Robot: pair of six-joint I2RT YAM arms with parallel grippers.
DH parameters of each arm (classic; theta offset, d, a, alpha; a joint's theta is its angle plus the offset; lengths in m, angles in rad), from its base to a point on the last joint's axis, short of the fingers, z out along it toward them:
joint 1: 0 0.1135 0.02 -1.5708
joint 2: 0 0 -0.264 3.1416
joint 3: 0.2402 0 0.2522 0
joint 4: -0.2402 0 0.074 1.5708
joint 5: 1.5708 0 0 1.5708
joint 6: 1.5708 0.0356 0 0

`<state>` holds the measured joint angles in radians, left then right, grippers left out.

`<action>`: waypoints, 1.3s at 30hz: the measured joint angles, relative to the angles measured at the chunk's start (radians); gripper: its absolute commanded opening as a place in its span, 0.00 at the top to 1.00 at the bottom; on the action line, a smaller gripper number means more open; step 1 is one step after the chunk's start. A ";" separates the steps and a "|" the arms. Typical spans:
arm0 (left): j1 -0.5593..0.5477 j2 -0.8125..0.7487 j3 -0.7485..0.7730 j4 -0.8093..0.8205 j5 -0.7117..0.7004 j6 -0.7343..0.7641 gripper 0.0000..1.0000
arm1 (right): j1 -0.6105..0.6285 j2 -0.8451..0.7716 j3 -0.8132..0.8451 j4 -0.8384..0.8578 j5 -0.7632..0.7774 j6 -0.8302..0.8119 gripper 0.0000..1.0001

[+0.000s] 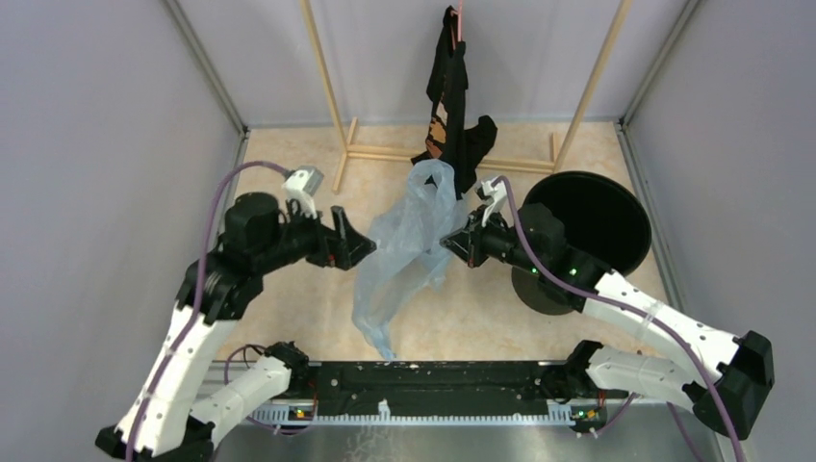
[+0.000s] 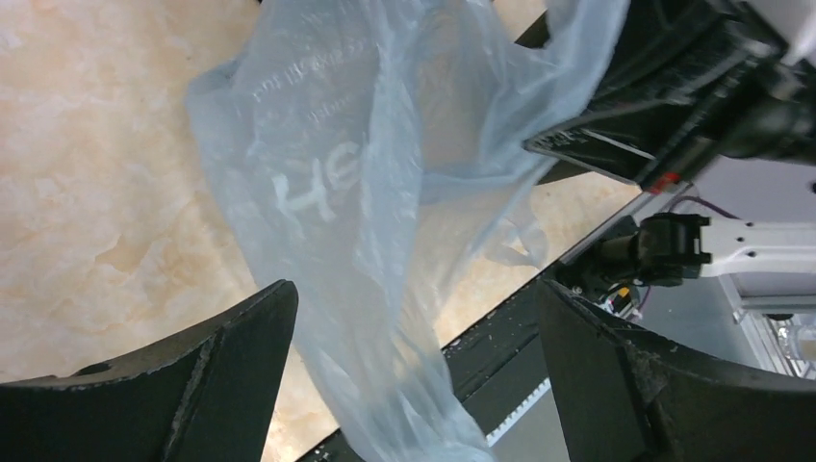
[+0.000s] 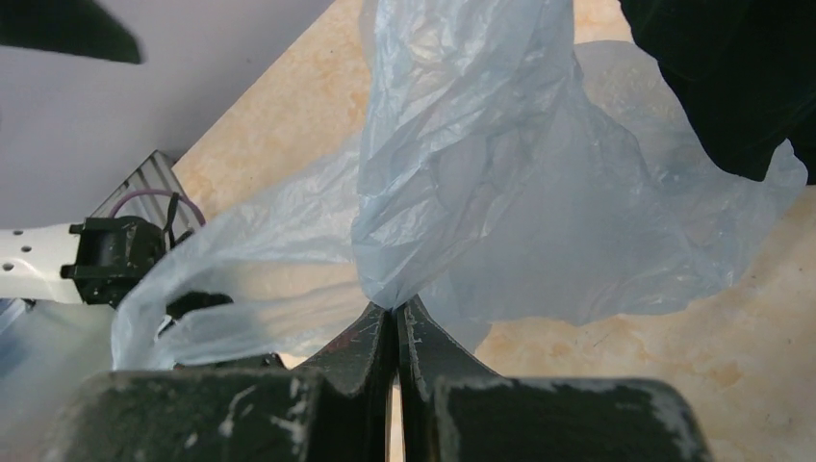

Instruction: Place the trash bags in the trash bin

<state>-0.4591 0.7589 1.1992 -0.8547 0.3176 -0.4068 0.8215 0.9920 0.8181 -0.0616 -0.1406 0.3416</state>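
Near the middle of the beige marbled table [image 1: 289, 318], we see a thin, translucent light-blue trash bag [image 1: 404, 241] held up off the surface between our two arms. Our right gripper [image 1: 450, 241] reaches in from the right. In the right wrist view the right gripper [image 3: 395, 310] has its two dark fingers pressed together, pinching a gathered fold of the bag [image 3: 481, 173]. The film fans out above the pinch in crinkled sheets. A long tail of the bag trails down toward the near edge of the table.

Our left gripper [image 1: 364, 241] sits just left of the bag. In the left wrist view the left gripper [image 2: 412, 289] has its fingers [image 2: 241, 366] spread wide apart. The bag [image 2: 346, 192], with white lettering on it, hangs between and beyond them, and we cannot tell whether it touches either one.

The round black trash bin [image 1: 616, 197] stands at the right, just behind our right arm, its opening facing up. The bag is outside it. A black garment with orange print [image 1: 450, 96] hangs at the far middle, on a pale wooden frame [image 1: 327, 87].
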 measured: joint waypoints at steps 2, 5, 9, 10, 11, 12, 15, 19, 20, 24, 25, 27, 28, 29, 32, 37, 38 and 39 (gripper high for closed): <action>0.000 0.076 -0.002 0.039 0.003 0.014 0.01 | 0.000 -0.010 0.000 -0.014 -0.008 0.001 1.00; 0.000 0.158 -0.061 0.149 0.036 0.023 0.01 | 0.000 -0.030 0.000 -0.018 -0.019 0.002 1.00; 0.000 0.225 -0.185 0.304 0.127 -0.016 0.01 | 0.000 -0.055 0.000 -0.018 -0.033 0.003 1.00; 0.000 0.237 -0.220 0.349 0.153 -0.036 0.01 | 0.000 -0.056 0.000 -0.018 -0.039 0.003 1.00; 0.000 0.246 -0.257 0.400 0.179 -0.056 0.01 | 0.000 -0.056 0.000 -0.018 -0.042 0.003 1.00; 0.000 0.256 -0.295 0.454 0.208 -0.082 0.01 | 0.000 -0.056 0.000 -0.019 -0.047 0.003 1.00; -0.022 0.281 -0.386 0.617 0.280 -0.153 0.03 | 0.000 -0.056 0.000 -0.020 -0.060 0.002 1.00; -0.151 0.342 -0.383 0.680 0.260 -0.164 0.32 | 0.000 -0.055 0.000 -0.019 -0.079 0.002 1.00; -0.178 0.360 -0.360 0.663 0.233 -0.154 0.40 | 0.000 -0.055 0.000 -0.020 -0.082 0.002 1.00; -0.224 0.404 -0.242 0.581 0.103 -0.106 0.86 | 0.000 -0.055 0.000 -0.027 -0.089 0.002 1.00; -0.223 0.399 -0.225 0.570 0.077 -0.105 0.92 | 0.000 -0.056 0.000 -0.033 -0.085 0.002 1.00; -0.222 0.374 -0.181 0.533 -0.010 -0.074 1.00 | 0.000 -0.057 -0.001 -0.039 -0.073 0.006 1.00; -0.222 0.355 -0.164 0.515 -0.052 -0.059 1.00 | 0.000 -0.062 -0.010 -0.031 -0.059 0.020 1.00; -0.221 0.333 -0.150 0.499 -0.087 -0.040 1.00 | 0.000 -0.068 -0.021 -0.027 -0.048 0.031 1.00; -0.221 0.233 -0.112 0.447 -0.182 0.018 1.00 | 0.000 -0.078 -0.061 -0.021 -0.018 0.079 1.00; -0.221 0.106 0.049 0.366 -0.287 0.114 1.00 | 0.000 -0.018 -0.045 -0.031 -0.014 0.126 1.00; -0.221 0.088 0.090 0.359 -0.305 0.129 1.00 | 0.000 0.001 -0.023 -0.043 -0.015 0.131 1.00; -0.221 0.069 0.127 0.359 -0.317 0.143 1.00 | 0.000 0.021 0.005 -0.051 -0.018 0.133 1.00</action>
<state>-0.6804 0.8284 1.3262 -0.4957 0.0002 -0.2642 0.8211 1.0134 0.8230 -0.1127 -0.1581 0.4747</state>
